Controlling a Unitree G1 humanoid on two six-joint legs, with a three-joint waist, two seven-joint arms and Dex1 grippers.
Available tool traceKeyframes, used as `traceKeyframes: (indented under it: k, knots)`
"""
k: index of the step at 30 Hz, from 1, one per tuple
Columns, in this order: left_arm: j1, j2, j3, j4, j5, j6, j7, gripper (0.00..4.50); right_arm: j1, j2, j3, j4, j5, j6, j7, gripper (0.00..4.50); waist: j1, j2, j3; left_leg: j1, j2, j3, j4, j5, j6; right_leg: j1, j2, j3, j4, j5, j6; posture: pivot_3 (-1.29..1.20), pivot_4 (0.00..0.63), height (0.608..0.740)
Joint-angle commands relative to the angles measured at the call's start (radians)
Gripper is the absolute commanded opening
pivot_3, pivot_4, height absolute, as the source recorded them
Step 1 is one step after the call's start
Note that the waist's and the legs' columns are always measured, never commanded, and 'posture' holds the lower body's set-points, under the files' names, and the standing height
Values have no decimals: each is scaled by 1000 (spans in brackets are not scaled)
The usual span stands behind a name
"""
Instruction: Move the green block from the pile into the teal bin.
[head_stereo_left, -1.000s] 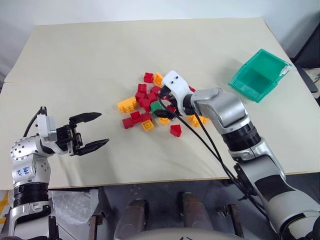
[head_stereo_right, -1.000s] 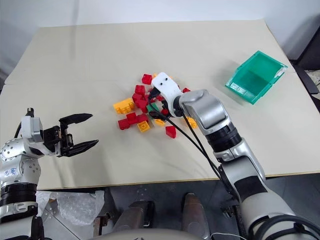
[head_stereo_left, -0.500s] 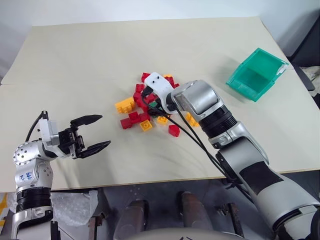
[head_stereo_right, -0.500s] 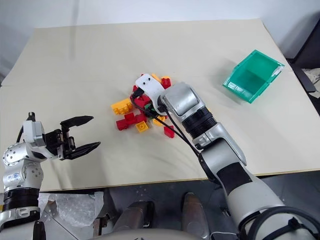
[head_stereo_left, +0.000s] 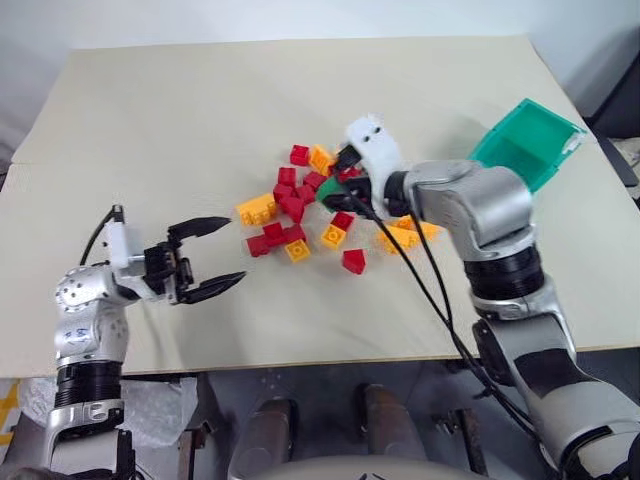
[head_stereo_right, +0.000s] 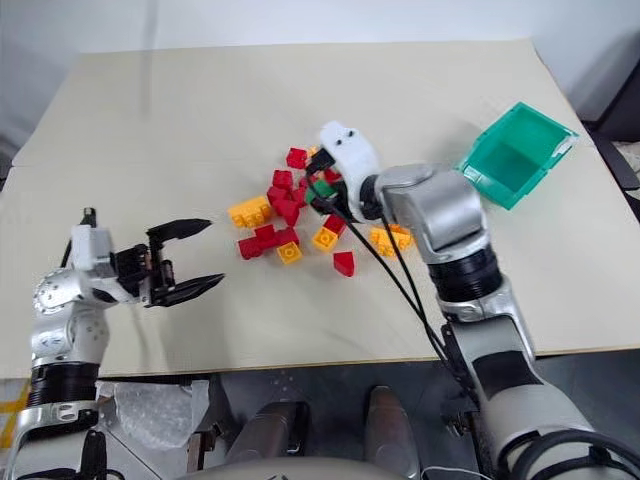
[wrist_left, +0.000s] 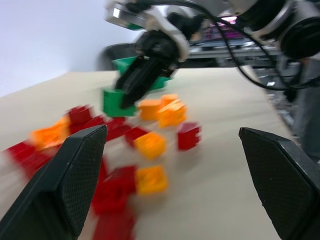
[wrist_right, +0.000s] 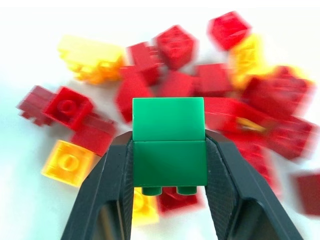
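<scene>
right gripper (wrist_right: 169, 165) – clamped on green block (wrist_right: 169, 141) above pile (head_stereo_left: 300, 205) | left gripper (head_stereo_left: 218, 257) – fingers apart, level | one teal bin (head_stereo_left: 525, 142)

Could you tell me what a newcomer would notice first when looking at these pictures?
Most striking is the green block, clamped between the two black fingers of the right claw and held above the pile of red and yellow-orange bricks at the middle of the table. Next comes the teal bin, tilted near the table's right edge. The left claw hangs open over the table's near left part, pointing toward the pile.
</scene>
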Motion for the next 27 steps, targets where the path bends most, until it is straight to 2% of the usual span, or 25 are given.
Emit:
traceKeyframes:
  k: [1, 5, 8, 11, 16, 17, 18, 21, 25, 27]
  knots:
    - [-75, -38, -71, -30, 77, -1, 84, 4500, 20, -110, -82, -35, -25, -60, -16, 1490, 2, 0, 0, 0, -2, 0, 0, 0, 0, 0, 0, 0, 0, 0, 0, 0, 150, 740]
    - [-212, -109, -180, 47, 228, -29, 193, 4500, 32, -281, -134, 76, -104, -196, -53, 1490, 22, 0, 0, -1, -4, 2, 1, 0, 1, 0, 0, 0, -2, 1, 2, 0, 150, 740]
    - [-304, -159, -216, 124, 292, -48, 269, 4500, 5, -349, -128, 204, -155, -277, -71, 1490, 20, 0, 0, -1, -4, 5, 1, 0, 1, 0, 1, 1, -3, 1, 2, 0, 150, 740]
    - [-393, -205, -242, 231, 343, -71, 319, 4500, -55, -368, -121, 406, -217, -411, -116, 1490, 10, 0, 0, -1, -3, 9, 1, 0, 2, -1, 1, 3, -3, 1, 2, 0, 150, 740]
    - [-483, -268, -273, 336, 369, -108, 324, 4500, -168, -340, -91, 758, -298, -637, -160, 1490, -4, 0, 0, -1, -3, 14, 1, 0, 2, -1, 1, 4, -3, 1, 3, 0, 150, 740]
    - [-496, -279, -275, 353, 373, -111, 330, 4500, -204, -320, -139, 856, -257, -682, -142, 1490, -5, 0, 0, -1, -3, 15, 0, 0, 2, -1, 1, 4, -3, 1, 3, 0, 150, 740]
    - [-504, -285, -275, 363, 375, -112, 335, 4500, -235, -307, -168, 931, -239, -731, -142, 2233, -6, 0, 0, -1, -3, 16, 0, 0, 2, -1, 1, 4, -4, 1, 3, 0, 150, 740]
    - [-507, -285, -269, 362, 375, -84, 348, 4500, -290, -301, -169, 1045, -258, -816, -137, 3189, -6, 0, 0, -1, -2, 18, 1, 0, 2, -2, 1, 4, -4, 2, 3, 0, 150, 740]
    - [-479, -261, -254, 302, 359, -25, 358, 4500, -318, -306, -165, 1067, -266, -835, -103, 4481, -3, 0, 0, -1, -2, 15, 1, 0, 2, -2, 1, 4, -4, 2, 3, 0, 150, 740]
    - [-435, -237, -222, 239, 312, 46, 354, 4500, -284, -320, -166, 991, -245, -801, -24, 4481, -3, 0, 0, -1, -2, 10, 1, 0, 2, -2, 0, 5, -4, 2, 4, 0, 150, 740]
